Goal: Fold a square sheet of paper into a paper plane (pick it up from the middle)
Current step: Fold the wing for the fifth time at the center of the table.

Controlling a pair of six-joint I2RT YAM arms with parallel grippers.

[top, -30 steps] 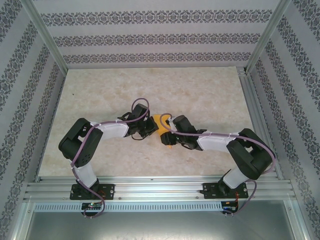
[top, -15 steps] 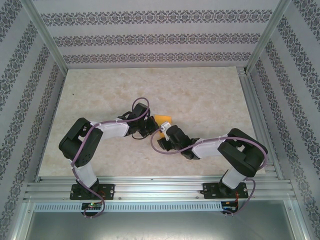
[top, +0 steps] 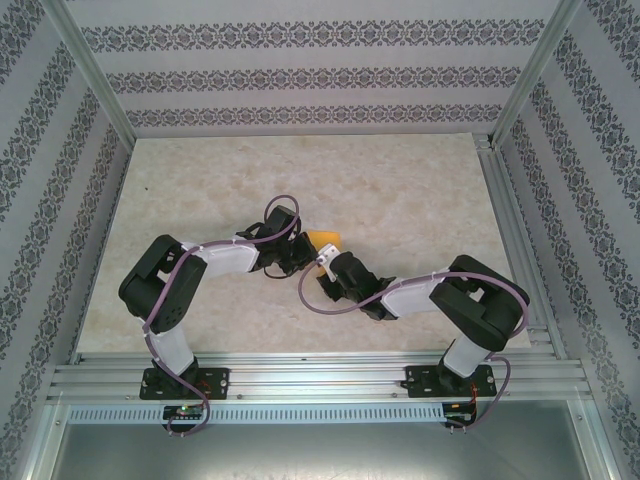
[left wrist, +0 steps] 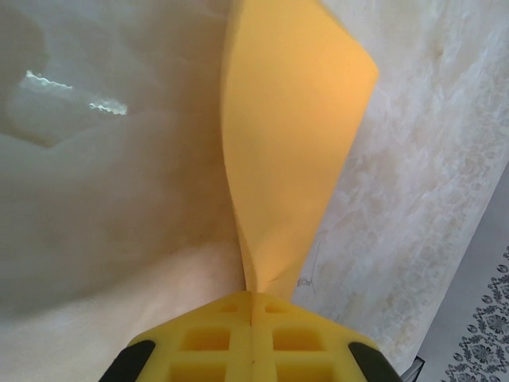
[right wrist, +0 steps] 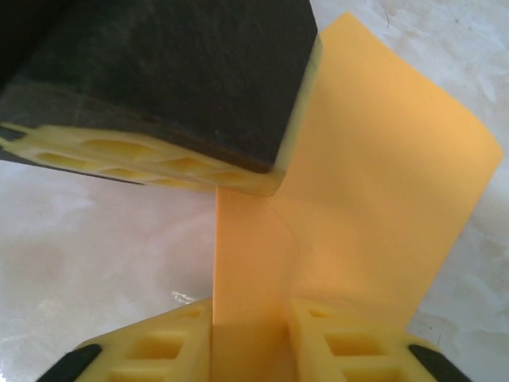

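Observation:
The orange-yellow square sheet of paper (top: pixel 326 240) is bent and held up off the table near the middle. My left gripper (left wrist: pixel 252 296) is shut on one pinched end of it, and the sheet (left wrist: pixel 290 143) fans out beyond the fingertips. My right gripper (right wrist: pixel 250 314) comes from the near right; its jaws stand apart with a strip of the sheet (right wrist: pixel 374 207) in the gap. The left arm's fingers (right wrist: pixel 159 159) sit just above that strip. In the top view the left gripper (top: pixel 303 252) and right gripper (top: pixel 328 268) almost touch. No paper plane shape shows.
The marbled beige table (top: pixel 400 190) stretches open behind and to both sides of the arms. Aluminium rails (top: pixel 300 375) run along the near edge, and frame posts with patterned walls (top: pixel 300 80) close in the sides and back.
The right arm has swung in from the right to the near side of the sheet, and its jaws have narrowed. The left gripper has stayed shut on the sheet in the same place.

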